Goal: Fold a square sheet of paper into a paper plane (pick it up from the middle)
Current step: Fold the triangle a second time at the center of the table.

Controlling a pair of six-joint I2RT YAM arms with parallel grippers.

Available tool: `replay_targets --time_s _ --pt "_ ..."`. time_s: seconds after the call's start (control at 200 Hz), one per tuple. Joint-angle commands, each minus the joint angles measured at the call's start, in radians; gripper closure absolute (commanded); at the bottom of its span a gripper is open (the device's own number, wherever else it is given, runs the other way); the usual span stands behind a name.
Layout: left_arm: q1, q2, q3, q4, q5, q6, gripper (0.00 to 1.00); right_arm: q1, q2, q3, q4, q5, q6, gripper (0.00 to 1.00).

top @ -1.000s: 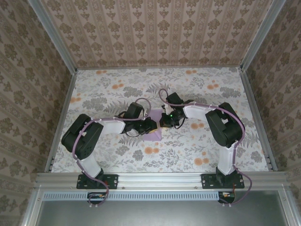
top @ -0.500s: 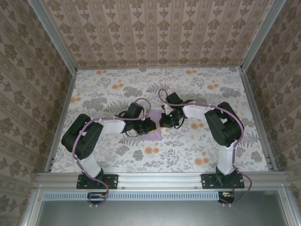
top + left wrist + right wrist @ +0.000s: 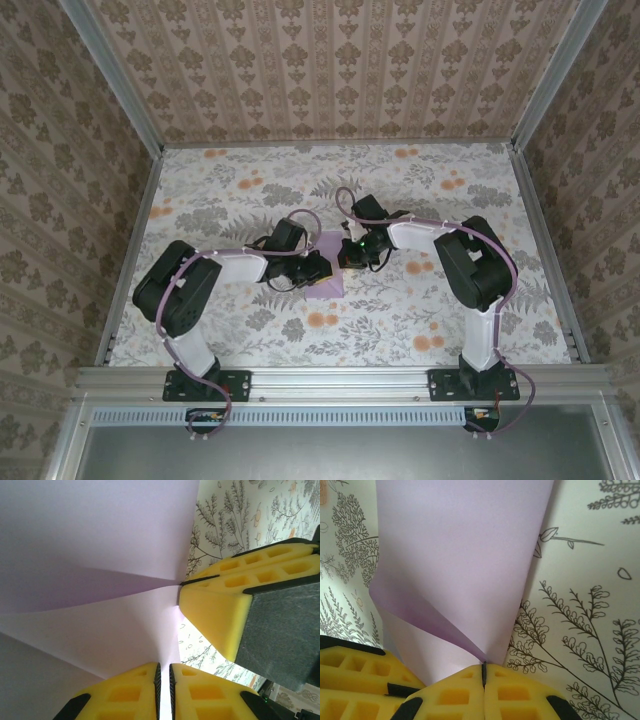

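- The paper point(image 3: 327, 287) is in the middle of the worktop point(image 3: 420, 190), between my two arms and partly hidden under them in the top view.
- My left jaws are slightly open at the paper's edge. In the left wrist view the paper point(image 3: 100, 530) runs down into the slit between my yellow pads point(image 3: 140, 680).
- My right jaws are clamped on it. The paper point(image 3: 460, 545) narrows to a point in the seam between the pads point(image 3: 495, 680).
- The two grippers sit just beside each other (each wrist view catches the other arm's foam at its edge).
- Away from the jaws the paper bows up in a soft fold. One flap curls over, and a shallow ridge runs out from the right pinch. I judge this a bend, not a pressed crease.
- Weight: I expect next to none, so holding it up is no strain on either grip.
- Stiffness: it looks floppy and will likely sag wherever it is unsupported.
- Fragility: it should take a crease wherever it is squeezed, and I doubt a stray dent would come out. Pulling two pinches apart could tear it or drag it out of the foam.
- Where to hold: at an edge or along the intended fold line, with a shallow bite, and with both pinches on one line so the fold runs straight.
- Lying flat it offers no lip, so a lift from the middle would need a ridge pinched up first.
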Motion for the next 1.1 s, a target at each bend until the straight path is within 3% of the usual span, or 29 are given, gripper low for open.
replay_targets --time_s 0.0,1.095 --pt "0.003 0.02 0.027 -0.012 -0.004 0.027 0.84 0.002 0.021 0.026 -0.02 0.019 -0.016 0.93" --pt "0.006 0.048 0.015 -0.019 -0.01 0.004 0.84 0.002 0.036 0.039 -0.03 0.026 -0.014 0.92"
